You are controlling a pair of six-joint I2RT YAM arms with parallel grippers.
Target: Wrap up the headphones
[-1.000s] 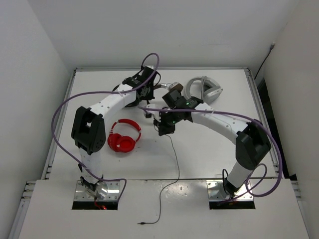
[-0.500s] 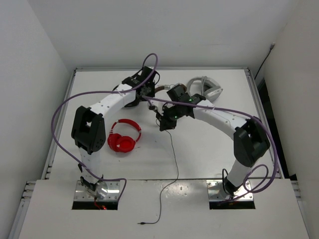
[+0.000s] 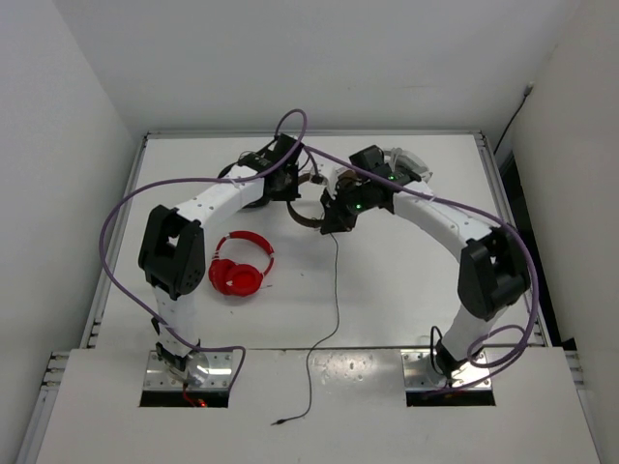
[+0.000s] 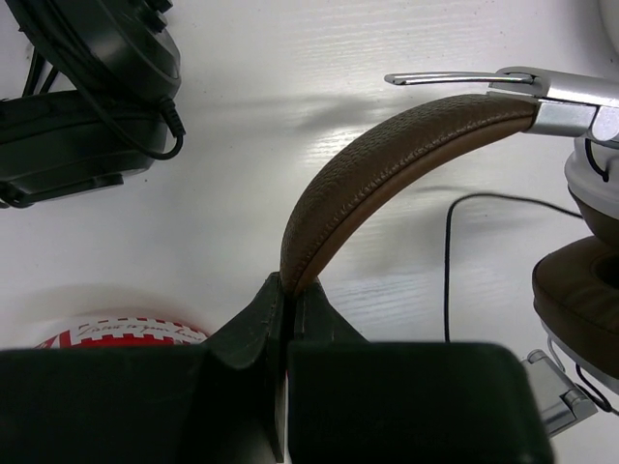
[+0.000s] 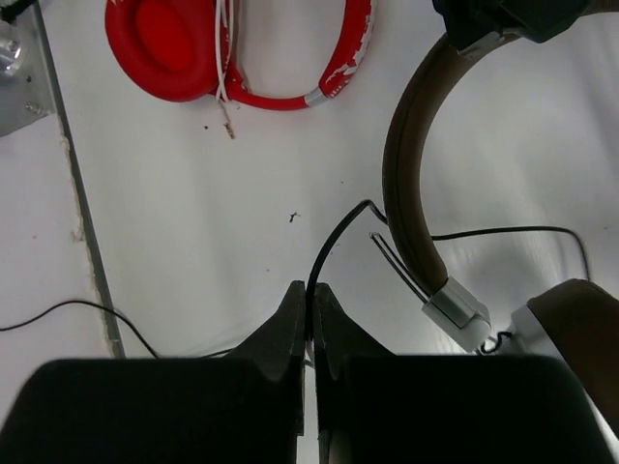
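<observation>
The left fingers clamp the brown headband, steadying the headphones near the middle of the worktop's far edge. The right fingers pinch the cable, probably to wind it round.

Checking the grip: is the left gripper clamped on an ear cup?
No, the left gripper pinches the headphones by their brown headband.
</observation>
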